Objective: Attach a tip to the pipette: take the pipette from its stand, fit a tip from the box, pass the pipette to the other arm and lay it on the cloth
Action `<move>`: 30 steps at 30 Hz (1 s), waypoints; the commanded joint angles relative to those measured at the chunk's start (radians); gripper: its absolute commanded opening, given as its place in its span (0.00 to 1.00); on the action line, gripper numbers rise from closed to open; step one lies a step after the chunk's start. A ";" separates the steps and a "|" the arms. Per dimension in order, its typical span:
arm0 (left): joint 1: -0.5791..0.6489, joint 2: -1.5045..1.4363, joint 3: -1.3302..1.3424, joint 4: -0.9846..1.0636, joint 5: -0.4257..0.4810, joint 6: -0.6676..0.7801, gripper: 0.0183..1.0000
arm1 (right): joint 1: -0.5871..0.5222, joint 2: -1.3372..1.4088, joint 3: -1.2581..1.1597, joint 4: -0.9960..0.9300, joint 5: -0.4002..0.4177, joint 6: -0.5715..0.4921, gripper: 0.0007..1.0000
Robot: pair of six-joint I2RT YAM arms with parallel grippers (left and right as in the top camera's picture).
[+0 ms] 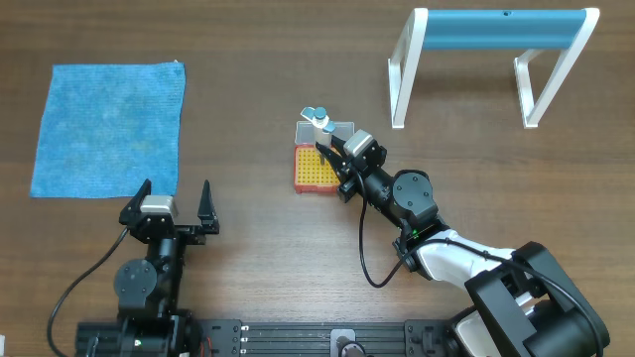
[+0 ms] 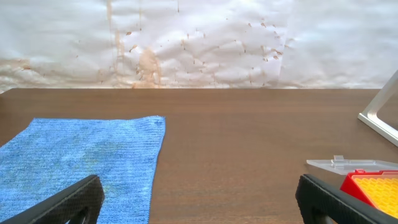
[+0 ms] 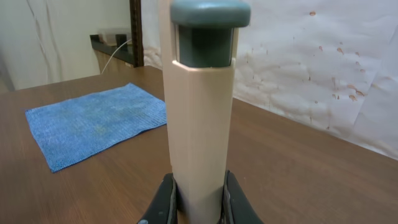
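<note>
My right gripper (image 1: 327, 147) is shut on the white pipette (image 1: 319, 123), which stands upright over the red tip box (image 1: 316, 169) with its yellow tip rack. In the right wrist view the pipette (image 3: 200, 118) rises between the two fingers (image 3: 163, 196), its grey-blue plunger cap on top. The blue cloth (image 1: 109, 130) lies flat at the table's far left and also appears as the blue cloth (image 3: 96, 121) beyond the pipette. My left gripper (image 1: 171, 201) rests open near its base, just below the cloth, holding nothing. The tip box (image 2: 373, 190) lies off to that gripper's side.
The white stand with a blue top bar (image 1: 501, 30) sits at the far right of the table. A clear lid (image 2: 351, 164) lies folded back behind the tip box. Bare wooden tabletop (image 1: 248, 79) separates cloth and box.
</note>
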 commanded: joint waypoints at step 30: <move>0.001 -0.006 -0.001 -0.008 0.007 -0.009 1.00 | -0.007 -0.039 -0.003 0.042 -0.007 0.000 0.07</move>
